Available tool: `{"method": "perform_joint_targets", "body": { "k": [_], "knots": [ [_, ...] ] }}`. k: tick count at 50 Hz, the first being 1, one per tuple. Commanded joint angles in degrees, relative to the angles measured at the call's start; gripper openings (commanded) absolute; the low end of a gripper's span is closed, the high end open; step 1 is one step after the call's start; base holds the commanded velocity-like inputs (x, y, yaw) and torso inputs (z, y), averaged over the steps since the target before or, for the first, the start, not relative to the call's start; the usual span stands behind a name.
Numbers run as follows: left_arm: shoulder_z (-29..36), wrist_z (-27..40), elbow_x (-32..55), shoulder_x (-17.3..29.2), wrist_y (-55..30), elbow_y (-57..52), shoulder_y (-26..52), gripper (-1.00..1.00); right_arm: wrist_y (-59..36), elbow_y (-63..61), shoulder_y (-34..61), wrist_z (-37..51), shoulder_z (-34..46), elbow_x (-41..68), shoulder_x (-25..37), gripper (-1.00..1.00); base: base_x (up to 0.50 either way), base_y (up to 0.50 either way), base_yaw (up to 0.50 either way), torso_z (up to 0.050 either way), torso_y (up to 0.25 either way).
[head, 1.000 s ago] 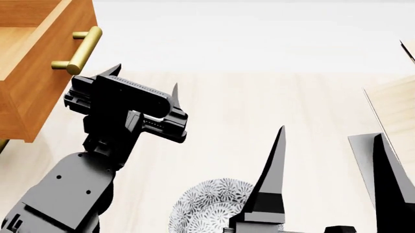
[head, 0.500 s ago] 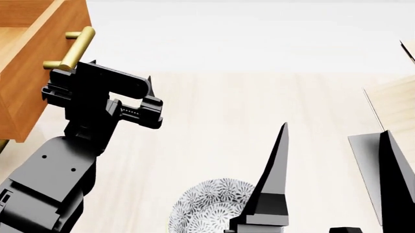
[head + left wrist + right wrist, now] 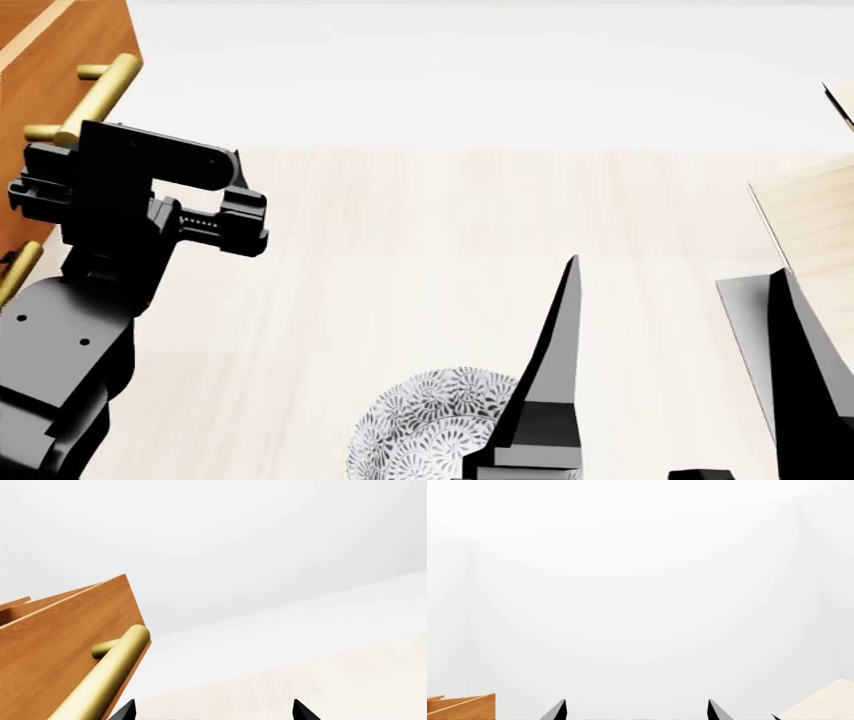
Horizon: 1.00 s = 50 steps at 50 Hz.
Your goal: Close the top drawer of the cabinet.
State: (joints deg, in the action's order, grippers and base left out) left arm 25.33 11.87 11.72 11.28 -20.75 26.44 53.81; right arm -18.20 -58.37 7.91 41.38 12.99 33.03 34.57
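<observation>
The top drawer (image 3: 60, 50) is at the head view's upper left: an orange-brown front with a shiny brass bar handle (image 3: 83, 98). Only a thin pale strip of its top edge shows. My left gripper (image 3: 248, 172) is open and empty, its body right against the handle's lower end. In the left wrist view the drawer front (image 3: 60, 645) and handle (image 3: 107, 680) lie just beside one fingertip of the left gripper (image 3: 212, 711). My right gripper (image 3: 674, 275) is open and empty at the lower right, far from the cabinet (image 3: 460, 707); its tips (image 3: 635, 710) stand wide apart.
A duller brass handle (image 3: 16, 270) of the lower drawer shows at the left edge. A patterned bowl (image 3: 427, 420) sits on the pale floor by the right arm. Pale wooden panels (image 3: 814, 210) and a grey plate (image 3: 745, 320) stand at the right.
My left gripper has moved left and slightly up. The drawer front and its handle have moved left with it, and less of the drawer shows now. The right arm has barely moved.
</observation>
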Motion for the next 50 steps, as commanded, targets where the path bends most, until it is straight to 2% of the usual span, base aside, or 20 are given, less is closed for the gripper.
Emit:
{"method": "perform_joint_targets", "body": {
  "k": [1, 22, 30, 50],
  "knots": [
    [-1.79, 1.12, -0.2, 2.78, -1.85, -1.63, 0.97, 1.0, 1.12, 0.35, 0.0, 0.0, 1.57, -0.51, 0.54, 1.0, 0.0, 0.0, 0.0, 0.0, 0.0],
    [-4.27, 2.33, 0.72, 6.48, -4.0, -3.68, 0.89, 1.0, 1.35, 0.39, 0.83, 1.36, 2.47, 0.2, 1.61, 1.0, 0.0, 0.0, 0.0, 0.0, 0.001],
    [-6.42, 3.41, 1.55, 10.24, -6.71, -7.78, -1.36, 1.0, 1.92, 0.91, 0.85, 1.52, 3.06, 0.05, 1.7, 1.0, 0.0, 0.0, 0.0, 0.0, 0.001],
    [-9.87, 4.38, 3.58, 12.97, -6.69, -9.75, -4.97, 1.0, 1.78, 1.87, 1.97, 1.1, 5.66, -0.84, 1.52, 1.0, 0.0, 0.0, 0.0, 0.0, 0.0]
  ]
}}
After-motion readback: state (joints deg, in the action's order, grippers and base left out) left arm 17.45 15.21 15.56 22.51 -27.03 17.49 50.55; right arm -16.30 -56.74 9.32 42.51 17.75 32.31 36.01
